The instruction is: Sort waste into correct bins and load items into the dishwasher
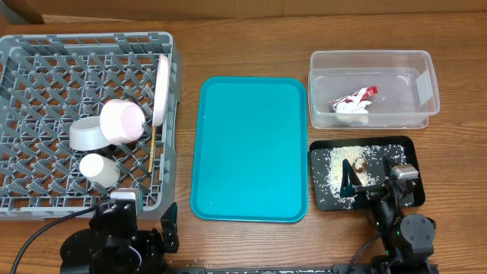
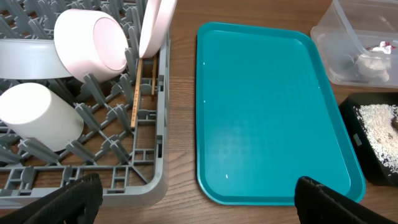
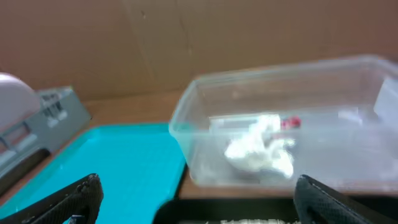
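Observation:
The grey dish rack (image 1: pixel 91 36) at the left holds the large white plate (image 1: pixel 161 90) on edge, the pink cup on its side, the grey bowl (image 1: pixel 87 135), the white cup (image 1: pixel 99 170) and a wooden chopstick (image 2: pixel 138 93). The clear tub (image 1: pixel 430 76) holds the red-and-white wrapper (image 1: pixel 352 101). The black tray (image 1: pixel 407 144) holds rice grains (image 1: pixel 331 171) and the brown lump (image 1: pixel 360 162). My right gripper (image 1: pixel 367 176) is open and empty over the black tray. My left gripper (image 2: pixel 199 205) is open and empty at the rack's front right corner.
The teal tray (image 1: pixel 253 148) lies between the rack and the bins, with nothing on it. In the right wrist view the clear tub (image 3: pixel 205 99) with the wrapper (image 3: pixel 261 146) is straight ahead. A cardboard wall runs along the back.

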Robot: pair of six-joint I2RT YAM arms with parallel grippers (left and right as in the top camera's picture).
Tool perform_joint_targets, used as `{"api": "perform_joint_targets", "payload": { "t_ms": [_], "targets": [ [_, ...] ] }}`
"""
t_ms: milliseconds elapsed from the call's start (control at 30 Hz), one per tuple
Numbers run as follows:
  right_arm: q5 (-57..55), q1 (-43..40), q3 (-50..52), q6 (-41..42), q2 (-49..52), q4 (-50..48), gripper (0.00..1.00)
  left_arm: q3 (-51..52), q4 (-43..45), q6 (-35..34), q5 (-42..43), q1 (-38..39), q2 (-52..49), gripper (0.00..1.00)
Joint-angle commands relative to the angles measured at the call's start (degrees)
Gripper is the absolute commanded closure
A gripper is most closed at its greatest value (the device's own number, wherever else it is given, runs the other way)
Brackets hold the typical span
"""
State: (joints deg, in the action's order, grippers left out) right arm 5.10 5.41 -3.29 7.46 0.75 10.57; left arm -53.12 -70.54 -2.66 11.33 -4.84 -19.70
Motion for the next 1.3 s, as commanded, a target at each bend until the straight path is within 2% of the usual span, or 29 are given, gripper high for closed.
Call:
{"api": "perform_joint_targets", "payload": {
  "t_ms": [0,1133,1267],
  "targets": [
    [-0.55,0.37,0.28,-0.04,1.22,-0.13,0.0,0.15,0.2,0.28,0.57,0.37,0.33,0.0],
    [-0.55,0.37,0.46,-0.04,-0.52,-0.81,0.0,0.2,0.37,0.39,0.46,0.37,0.39,0.0],
    [-0.55,0.37,0.46,-0.04,-0.52,-0.81,0.0,5.86,9.27,1.38,-2.71,0.39,3.37,0.0]
  ]
}}
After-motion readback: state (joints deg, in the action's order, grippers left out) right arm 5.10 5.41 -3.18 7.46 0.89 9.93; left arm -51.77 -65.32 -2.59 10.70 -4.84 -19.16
